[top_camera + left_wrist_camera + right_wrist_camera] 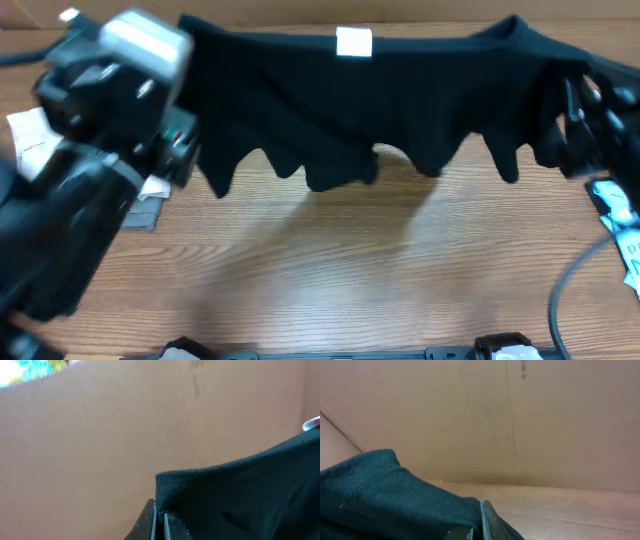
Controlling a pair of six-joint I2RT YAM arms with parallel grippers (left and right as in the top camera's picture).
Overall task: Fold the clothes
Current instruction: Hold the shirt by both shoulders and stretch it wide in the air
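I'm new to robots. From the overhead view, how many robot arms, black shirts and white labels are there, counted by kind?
Robot arms: 2, the left arm and the right arm
black T-shirt: 1
white neck label: 1
Total: 4

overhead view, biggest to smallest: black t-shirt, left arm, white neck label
1. black t-shirt or left arm: look alike, arm nearer the camera, so unranked
2. white neck label: smallest

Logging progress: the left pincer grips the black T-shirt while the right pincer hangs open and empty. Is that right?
Not quite. The right pincer is shut on the black T-shirt as well, not open and empty; the right wrist view shows it. The left pincer does grip the shirt.
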